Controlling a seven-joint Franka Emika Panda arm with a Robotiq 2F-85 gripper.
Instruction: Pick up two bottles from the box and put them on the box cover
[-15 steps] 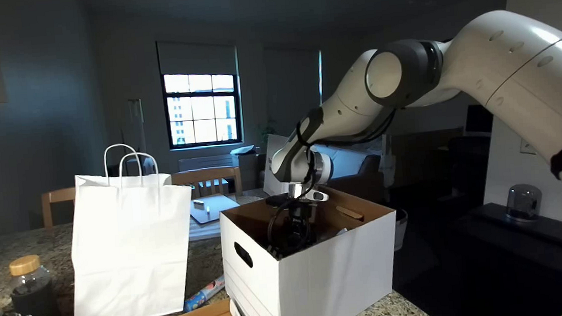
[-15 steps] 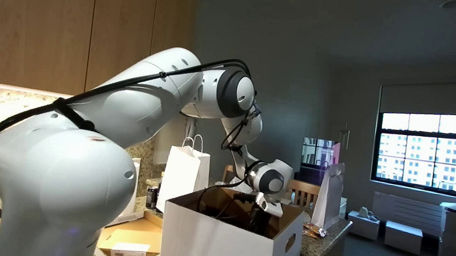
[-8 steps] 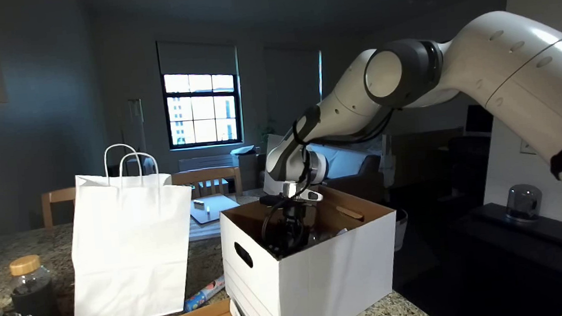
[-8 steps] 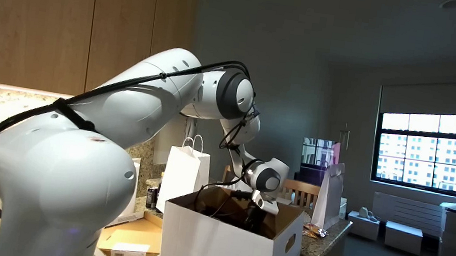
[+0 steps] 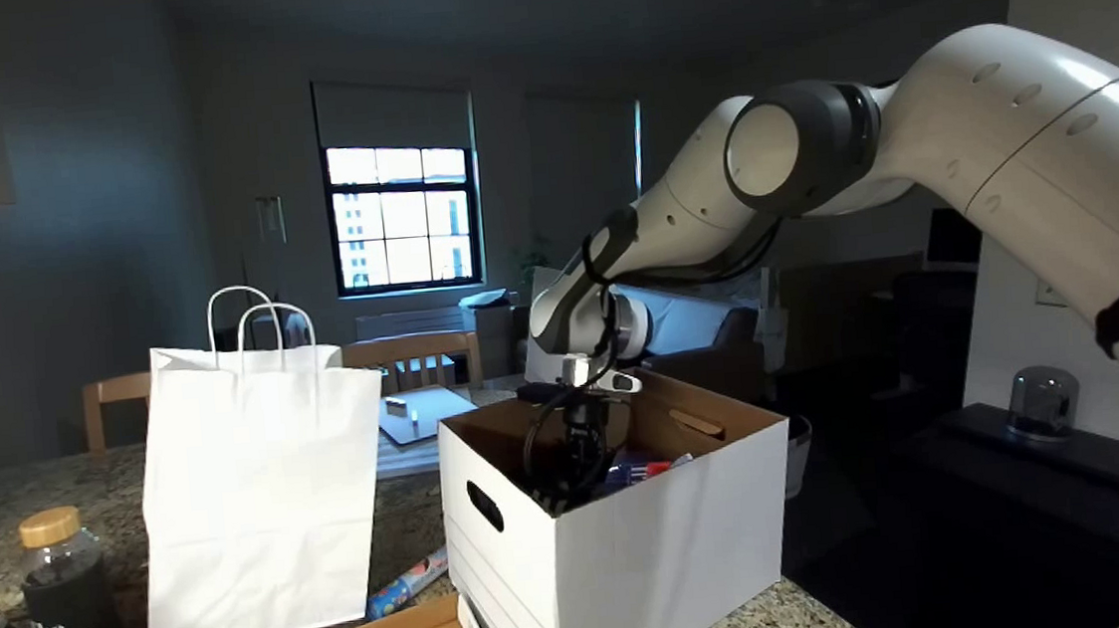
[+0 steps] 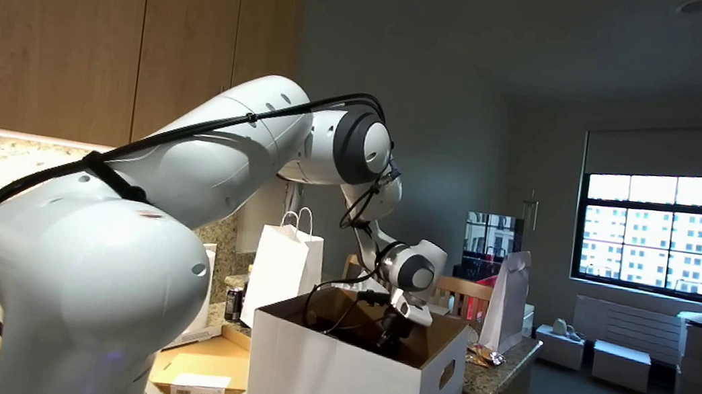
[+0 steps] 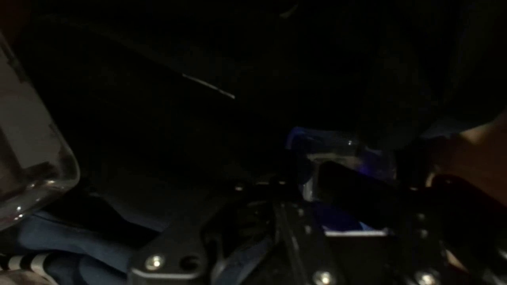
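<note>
The white box [image 5: 673, 545] with brown inner walls stands open on the counter, also seen as the box [image 6: 333, 384]. My gripper [image 7: 303, 182] reaches down inside it; its fingertips are hidden by the walls in both exterior views. In the very dark wrist view, a translucent blue thing [image 7: 336, 138], possibly a bottle, shows between and beyond the fingers; whether they touch it I cannot tell. A clear rounded container [image 7: 59, 166], perhaps another bottle, lies at the left. A blue, red and white thing [image 5: 647, 470] shows inside the box. The box cover [image 6: 237, 339] lies brown side up beside the box.
A flat piece with a white label [image 6: 201, 383] lies in the cover. White paper bags [image 5: 260, 507] [image 6: 506, 305] stand on the counter, with a wooden-capped bottle [image 5: 69, 612] and a blue tube [image 5: 406, 583]. Grey-blue cloth-like material [image 7: 91, 237] lies low in the wrist view.
The gripper has shifted slightly within the box, then stayed nearly still over the last half second. Blue and red colours have come into view beside it inside the box.
</note>
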